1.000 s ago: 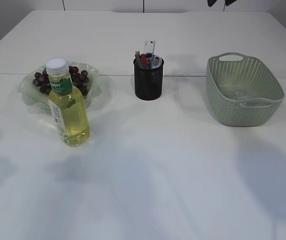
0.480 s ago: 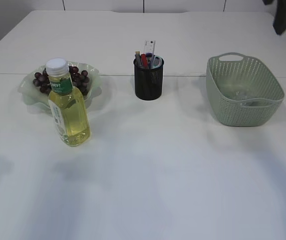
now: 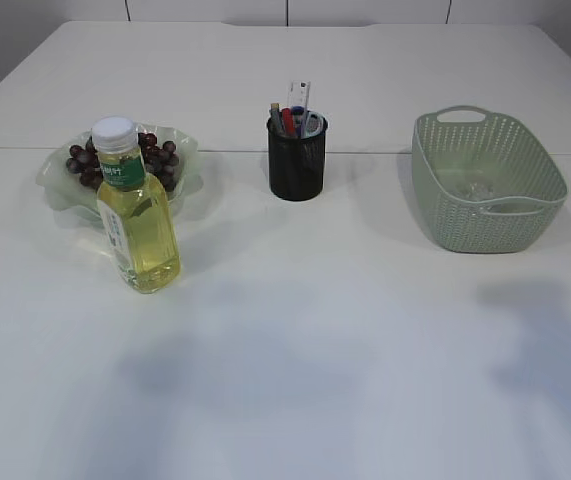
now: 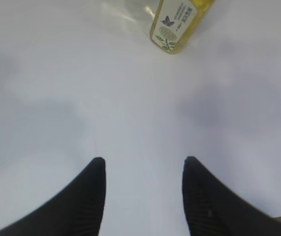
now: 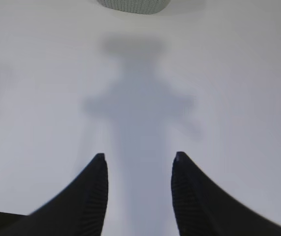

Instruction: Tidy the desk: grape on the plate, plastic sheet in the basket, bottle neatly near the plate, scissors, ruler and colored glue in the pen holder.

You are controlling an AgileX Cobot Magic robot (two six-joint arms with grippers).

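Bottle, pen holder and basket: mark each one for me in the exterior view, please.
bottle [image 3: 141,235], exterior view, on the yellow body below the green neck band.
pen holder [image 3: 296,165], exterior view, on the black mesh wall facing the camera.
basket [image 3: 465,218], exterior view, on the near left perforated wall.

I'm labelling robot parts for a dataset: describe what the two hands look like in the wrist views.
Both look alike. The left hand shows two black fingers, broad at the base and tapering to rounded tips, with fine ribbing on their surfaces. The right hand has the same black, ribbed, curved fingers. No cables or markings are visible, and the arms themselves are out of frame.
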